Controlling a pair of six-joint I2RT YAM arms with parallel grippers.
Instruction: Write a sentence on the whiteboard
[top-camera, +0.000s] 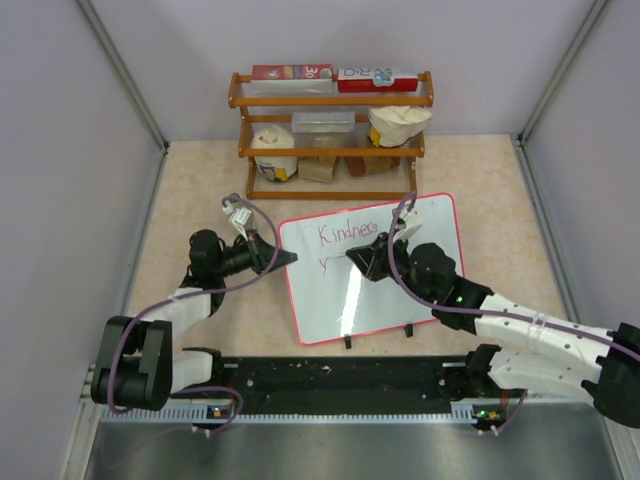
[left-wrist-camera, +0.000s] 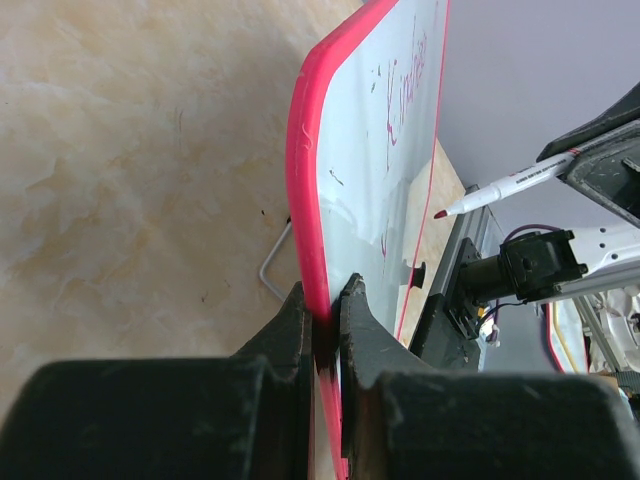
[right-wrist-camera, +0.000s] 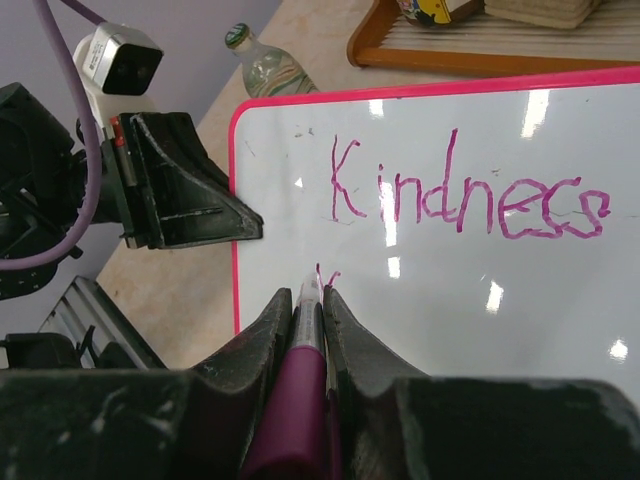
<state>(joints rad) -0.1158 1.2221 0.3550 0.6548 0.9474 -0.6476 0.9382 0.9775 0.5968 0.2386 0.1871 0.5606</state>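
Observation:
The whiteboard (top-camera: 400, 290) with a red-pink frame stands tilted on the table. It also shows in the left wrist view (left-wrist-camera: 370, 150) and the right wrist view (right-wrist-camera: 500, 300). The sentence (right-wrist-camera: 465, 195) reads "Kindness" in pink on the top line (top-camera: 352, 232), with a letter "y (right-wrist-camera: 325, 275)" written on the second line. My left gripper (left-wrist-camera: 325, 305) is shut on the board's left edge (top-camera: 287, 258). My right gripper (right-wrist-camera: 308, 300) is shut on a magenta marker (right-wrist-camera: 300, 400), its tip at the second-line letter (top-camera: 345, 258). The marker shows in the left wrist view (left-wrist-camera: 500, 188).
A wooden shelf (top-camera: 330, 130) with boxes, a jar and bags stands behind the board. A bottle (right-wrist-camera: 265, 65) stands on the table left of the board. Two black clip feet (top-camera: 348, 342) hold the board's near edge. Grey walls close in both sides.

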